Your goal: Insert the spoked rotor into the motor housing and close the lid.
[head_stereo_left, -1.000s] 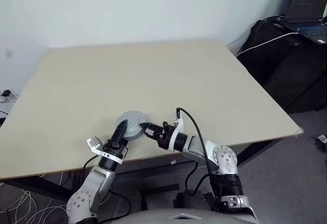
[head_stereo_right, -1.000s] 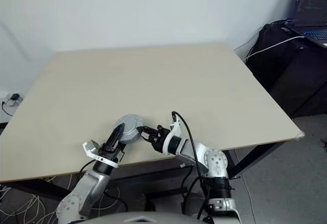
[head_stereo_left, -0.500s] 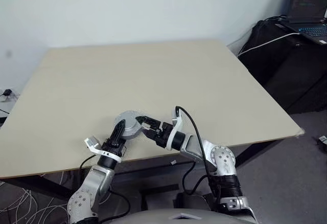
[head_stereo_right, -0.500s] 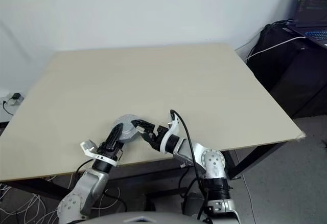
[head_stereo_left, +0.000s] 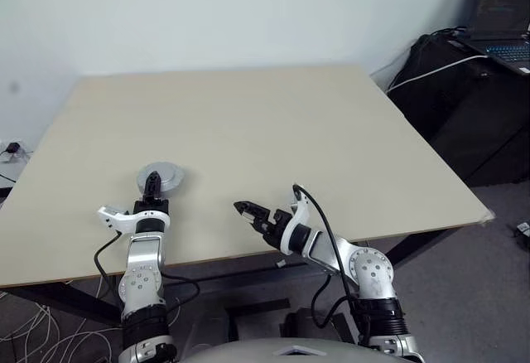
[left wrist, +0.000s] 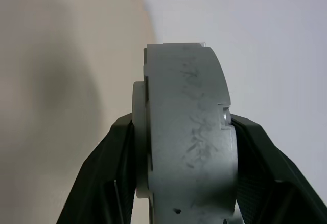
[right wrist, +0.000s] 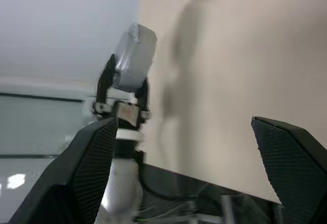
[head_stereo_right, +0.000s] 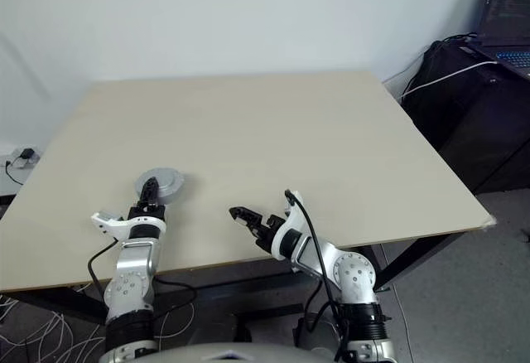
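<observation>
Lower left of the frame: left gripper [head_stereo_left: 152, 187] clamped on a grey round assembly [head_stereo_left: 160, 177], lid outward, near the table's [head_stereo_left: 273, 123] front edge; broad bare tabletop beyond and to the right. Lower centre: right gripper [head_stereo_left: 246, 211] spread wide, holding nothing, well apart from the assembly. Rotor and windings not discernible; assembly's lower part cut off in the left wrist view.

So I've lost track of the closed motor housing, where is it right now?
In the head views the motor housing is on the robot's left, over the table's near part, pinched in the left claw. The open right claw hangs apart from it.
</observation>
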Robot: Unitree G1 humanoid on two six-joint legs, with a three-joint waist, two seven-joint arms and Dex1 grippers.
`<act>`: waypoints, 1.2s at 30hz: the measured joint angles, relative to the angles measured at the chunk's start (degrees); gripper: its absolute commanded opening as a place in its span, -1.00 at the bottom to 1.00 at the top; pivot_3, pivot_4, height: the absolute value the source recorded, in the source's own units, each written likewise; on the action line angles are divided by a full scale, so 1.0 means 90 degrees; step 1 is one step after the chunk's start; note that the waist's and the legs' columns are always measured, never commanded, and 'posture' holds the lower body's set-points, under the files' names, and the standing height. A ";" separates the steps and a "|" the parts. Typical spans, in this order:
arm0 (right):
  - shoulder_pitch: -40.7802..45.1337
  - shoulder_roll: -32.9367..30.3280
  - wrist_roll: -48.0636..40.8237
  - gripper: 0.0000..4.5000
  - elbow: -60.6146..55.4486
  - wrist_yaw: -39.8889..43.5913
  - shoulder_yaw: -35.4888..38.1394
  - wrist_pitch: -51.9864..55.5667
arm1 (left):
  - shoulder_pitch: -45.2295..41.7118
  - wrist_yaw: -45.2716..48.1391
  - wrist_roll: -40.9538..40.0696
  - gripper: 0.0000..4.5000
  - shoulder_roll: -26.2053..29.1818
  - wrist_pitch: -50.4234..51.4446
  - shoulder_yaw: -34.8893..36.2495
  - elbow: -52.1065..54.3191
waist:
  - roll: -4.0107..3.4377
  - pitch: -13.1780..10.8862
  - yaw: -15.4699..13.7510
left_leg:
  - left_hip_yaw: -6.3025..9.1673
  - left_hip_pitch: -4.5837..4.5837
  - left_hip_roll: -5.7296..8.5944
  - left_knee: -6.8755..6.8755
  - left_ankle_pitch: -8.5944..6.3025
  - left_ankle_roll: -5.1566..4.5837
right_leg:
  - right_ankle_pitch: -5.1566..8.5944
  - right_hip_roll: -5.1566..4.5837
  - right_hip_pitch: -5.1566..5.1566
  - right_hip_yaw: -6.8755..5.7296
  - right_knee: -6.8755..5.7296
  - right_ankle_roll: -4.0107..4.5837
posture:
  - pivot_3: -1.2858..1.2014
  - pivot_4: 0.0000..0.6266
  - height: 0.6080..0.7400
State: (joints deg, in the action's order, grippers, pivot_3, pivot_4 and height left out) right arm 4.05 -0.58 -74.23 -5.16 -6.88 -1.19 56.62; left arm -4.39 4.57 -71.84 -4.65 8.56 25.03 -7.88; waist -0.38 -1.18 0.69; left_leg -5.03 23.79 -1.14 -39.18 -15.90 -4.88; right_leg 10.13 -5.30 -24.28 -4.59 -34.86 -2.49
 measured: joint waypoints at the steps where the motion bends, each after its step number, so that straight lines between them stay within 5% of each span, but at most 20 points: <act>1: -0.0021 -0.0121 0.0243 1.00 -0.0088 0.0138 -0.0081 -0.0035 | -0.0087 -0.0033 0.0064 -0.06 0.0000 -0.0096 0.0075 -0.0131 | 0.0003 0.0002 0.0000 | 0.0000 0.0000 0.0000 -0.0001 0.0000 0.0000 | 0.0000 0.0000 0.0000 0.0001 0.0000 0.0000 | 0.03 -1.00 1.00; 17: -0.0484 -0.1561 0.5194 1.00 -0.0979 0.3182 -0.2285 -0.3649 | -0.0763 -0.0088 0.0501 -0.06 -0.0089 -0.0820 0.0781 -0.1149 | 0.0075 -0.0002 0.0001 | 0.0003 -0.0014 -0.0001 -0.0015 0.0002 0.0005 | 0.0014 0.0002 0.0024 -0.0002 0.0000 -0.0036 | 0.03 -1.00 1.00; 36: -0.0622 -0.1327 0.5967 1.00 -0.0872 0.3647 -0.2195 -0.3944 | -0.1404 -0.0602 0.0920 -0.06 -0.0111 -0.1581 0.1416 -0.1836 | 0.0099 -0.0005 -0.0010 | 0.0022 -0.0044 -0.0007 -0.0030 -0.0013 0.0043 | 0.0007 -0.0005 0.0066 -0.0034 -0.0002 -0.0027 | 0.03 -1.00 1.00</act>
State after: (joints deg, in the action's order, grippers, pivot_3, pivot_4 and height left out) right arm -1.55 -12.52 -20.52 -13.01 25.94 -20.94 21.12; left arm -17.03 -0.85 -63.56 -5.64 -5.67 37.78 -24.40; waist 0.51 -1.22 0.60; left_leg -4.83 23.40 -1.21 -39.45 -16.02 -4.50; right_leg 10.20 -5.34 -23.68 -4.89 -34.88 -2.74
